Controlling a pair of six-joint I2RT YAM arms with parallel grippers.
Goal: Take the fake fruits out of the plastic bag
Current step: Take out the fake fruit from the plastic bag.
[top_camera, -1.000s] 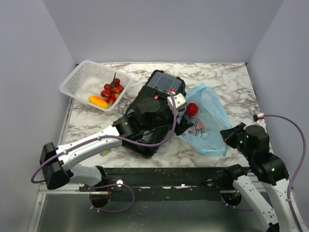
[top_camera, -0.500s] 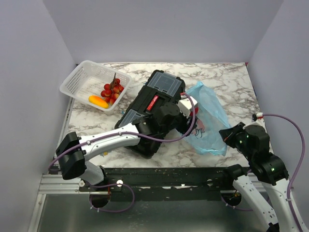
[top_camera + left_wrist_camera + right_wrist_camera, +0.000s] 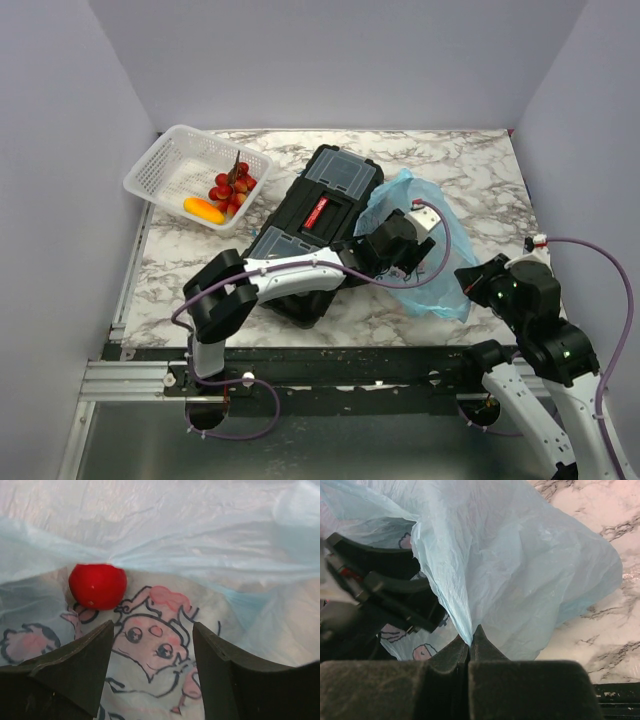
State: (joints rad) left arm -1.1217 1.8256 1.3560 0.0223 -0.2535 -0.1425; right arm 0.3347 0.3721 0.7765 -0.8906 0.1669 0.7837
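Fingers (image 3: 75, 670) of the left gripper (image 3: 152, 630) stand apart inside the mouth of the bag (image 3: 210, 545). Nothing is between them but the printed film underneath, where a pink cartoon face shows in the gap. The red fruit (image 3: 97, 586) lies just beyond the tip of the finger on that view's left, a little outward of it. It is not in the gap and touches neither finger. It rests on the film, against a fold of the bag that runs across ahead of both tips.

The right gripper (image 3: 471, 640) has its fingers pressed together, clamped on an edge of the bag, with a ridge of light-blue film rising straight out from the tips. Beyond and to the right of those fingers the bag spreads over the marble table (image 3: 600, 510). To their left the dark end of the left arm (image 3: 385, 590) reaches into the bag's opening.

In the top view the left arm stretches across the black toolbox (image 3: 320, 200). Its gripper end is in the bag's open mouth, and can be seen plainly there. The basket (image 3: 165, 160) sits well apart from both grippers, beyond the toolbox at the far left corner. It holds the grapes (image 3: 232, 185) and the orange fruit (image 3: 203, 210) side by side.
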